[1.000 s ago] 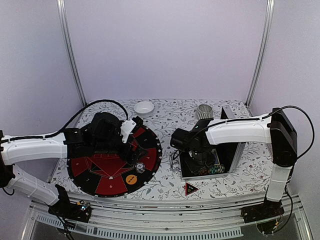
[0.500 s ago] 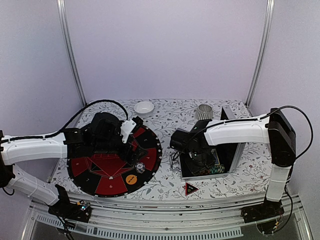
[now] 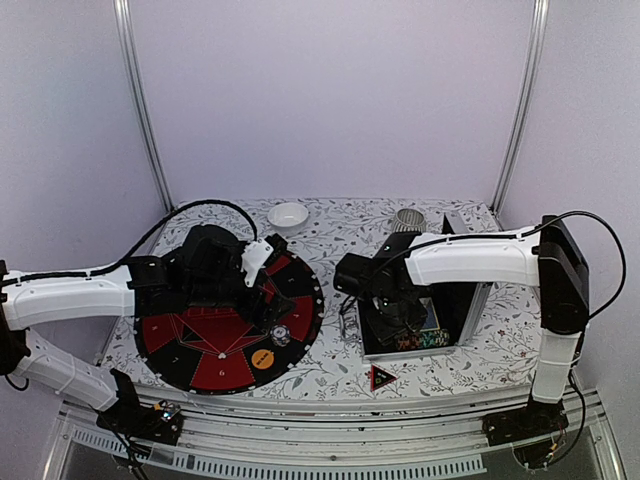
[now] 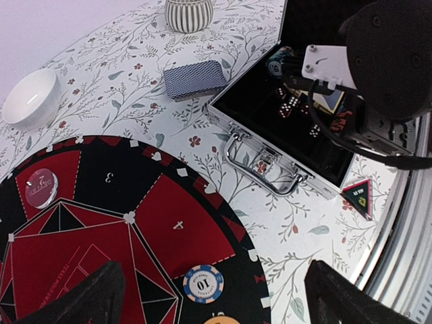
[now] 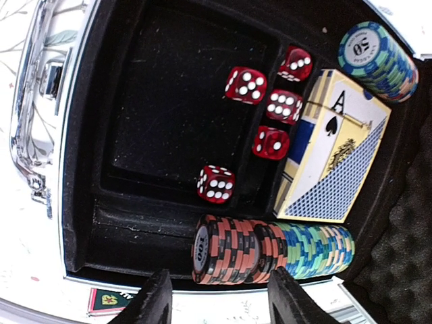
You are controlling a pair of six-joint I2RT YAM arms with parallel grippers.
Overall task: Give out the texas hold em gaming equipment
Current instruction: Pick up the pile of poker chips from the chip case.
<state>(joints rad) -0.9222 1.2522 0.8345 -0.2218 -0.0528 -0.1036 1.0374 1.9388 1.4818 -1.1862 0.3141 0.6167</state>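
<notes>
1. Poker chips (image 5: 270,246) lie in a striped row along the lower edge of the open case (image 5: 77,169) in the right wrist view, with a second stack (image 5: 378,61) at upper right; five red dice (image 5: 247,84) and a boxed deck (image 5: 334,158) sit between them.
2. Right gripper (image 5: 219,297) hangs above that row, fingers parted and grasping nothing.
3. Left gripper (image 4: 214,290) is spread wide and empty over the round red-and-black mat (image 4: 101,223); a blue-and-white chip (image 4: 203,283) rests on the mat at bottom centre, a reddish disc (image 4: 41,188) at far left, and an orange disc (image 4: 221,320) at the bottom edge.
4. Patterned-back cards (image 4: 196,79) lie stacked on the floral table (image 4: 135,61) at upper centre, between the white bowl (image 4: 30,98) and the case; a red triangular marker (image 4: 358,197) sits at right, just beside the case; the ribbed cup (image 4: 189,13) stands at the top edge.
</notes>
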